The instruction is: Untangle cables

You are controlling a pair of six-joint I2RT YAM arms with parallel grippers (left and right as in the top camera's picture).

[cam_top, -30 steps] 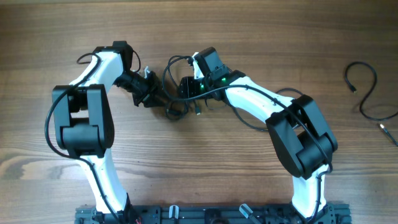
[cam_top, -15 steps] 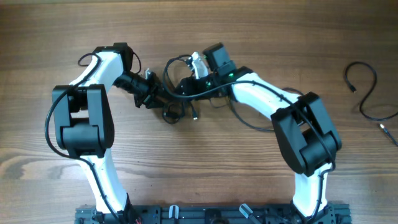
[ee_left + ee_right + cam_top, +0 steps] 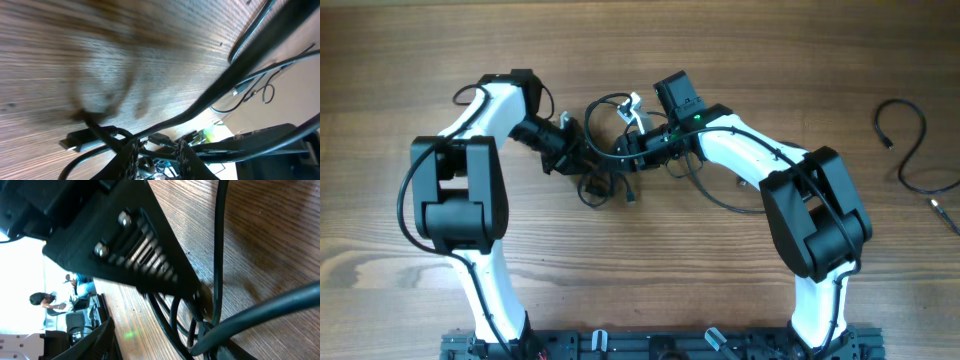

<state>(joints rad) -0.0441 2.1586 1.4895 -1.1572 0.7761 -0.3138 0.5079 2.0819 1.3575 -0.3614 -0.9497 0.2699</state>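
Meeting over the knotted cables (image 3: 598, 183) mid-surface (image 3: 720, 60), both arms seem placed to tease strands apart. The right gripper (image 3: 626, 147) stands in among them. Whether the left gripper (image 3: 578, 157) pinches one, I cannot tell. A loose cable (image 3: 918, 135) lies far right.

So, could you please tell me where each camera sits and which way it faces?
Overhead: above the table, looking straight down; both arms show, left gripper and right gripper meeting at the tangled cables.
Left wrist: on the left arm, looking low across the wood past its own fingers at cables.
Right wrist: on the right arm, close to the wood, tilted; the left gripper's ridged finger fills the upper left.
Shared: all three show the tangled cables.
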